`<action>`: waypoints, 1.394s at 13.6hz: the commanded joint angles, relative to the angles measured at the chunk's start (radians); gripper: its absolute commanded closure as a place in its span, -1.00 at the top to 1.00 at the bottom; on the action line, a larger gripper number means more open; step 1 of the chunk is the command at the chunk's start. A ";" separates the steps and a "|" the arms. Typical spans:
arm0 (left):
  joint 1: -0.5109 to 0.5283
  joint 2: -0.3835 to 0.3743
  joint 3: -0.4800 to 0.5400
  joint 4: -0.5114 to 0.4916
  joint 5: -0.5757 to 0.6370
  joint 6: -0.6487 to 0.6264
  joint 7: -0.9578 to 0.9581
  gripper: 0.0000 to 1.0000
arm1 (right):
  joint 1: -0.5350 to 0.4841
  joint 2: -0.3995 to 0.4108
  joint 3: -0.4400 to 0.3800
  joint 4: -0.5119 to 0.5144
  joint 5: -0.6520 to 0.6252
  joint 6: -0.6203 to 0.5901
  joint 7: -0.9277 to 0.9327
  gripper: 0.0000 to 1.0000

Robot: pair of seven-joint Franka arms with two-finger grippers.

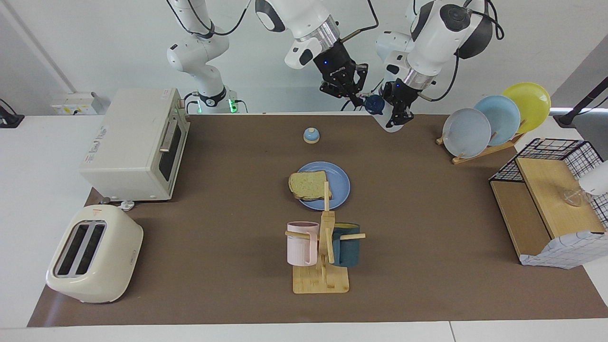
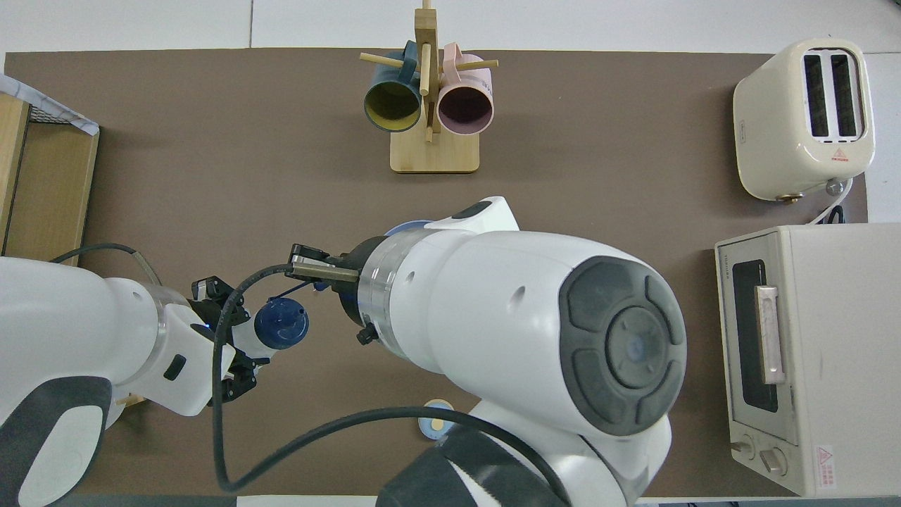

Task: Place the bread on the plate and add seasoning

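The bread lies on the blue plate in the middle of the mat, overhanging the rim toward the right arm's end. My left gripper is shut on the seasoning bottle and holds it tilted in the air near the robots' edge of the mat, navy cap on. The cap also shows in the overhead view. My right gripper is nearly shut on the end of the cap's thin blue strap, in the air just beside the cap. In the overhead view the right arm hides the bread and most of the plate.
A blue-domed bell sits nearer the robots than the plate. A mug rack stands farther out. An oven and a toaster are at the right arm's end. A plate rack and a wire shelf are at the left arm's end.
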 commanded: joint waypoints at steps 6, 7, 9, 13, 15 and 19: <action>0.005 -0.027 0.001 -0.033 0.012 0.005 -0.025 -1.00 | -0.229 -0.074 -0.002 -0.053 -0.135 -0.310 -0.317 1.00; 0.005 -0.026 0.001 -0.031 0.012 0.005 -0.025 -1.00 | -0.301 -0.079 -0.002 -0.053 -0.181 -0.394 -0.409 1.00; -0.001 -0.020 0.001 -0.025 0.014 0.008 -0.051 -1.00 | -0.437 -0.087 -0.001 -0.054 -0.273 -0.479 -0.564 1.00; -0.005 0.012 -0.045 0.016 0.102 0.040 -0.106 -1.00 | -0.643 -0.108 -0.002 -0.039 -0.355 -0.627 -0.695 1.00; -0.005 0.028 -0.083 0.042 0.158 0.032 -0.140 -1.00 | -0.680 -0.094 0.001 0.020 -0.436 -0.712 -0.758 1.00; -0.005 0.103 -0.170 0.093 0.261 0.024 -0.213 -1.00 | -0.728 -0.097 0.022 -0.007 -0.419 -0.716 -0.769 1.00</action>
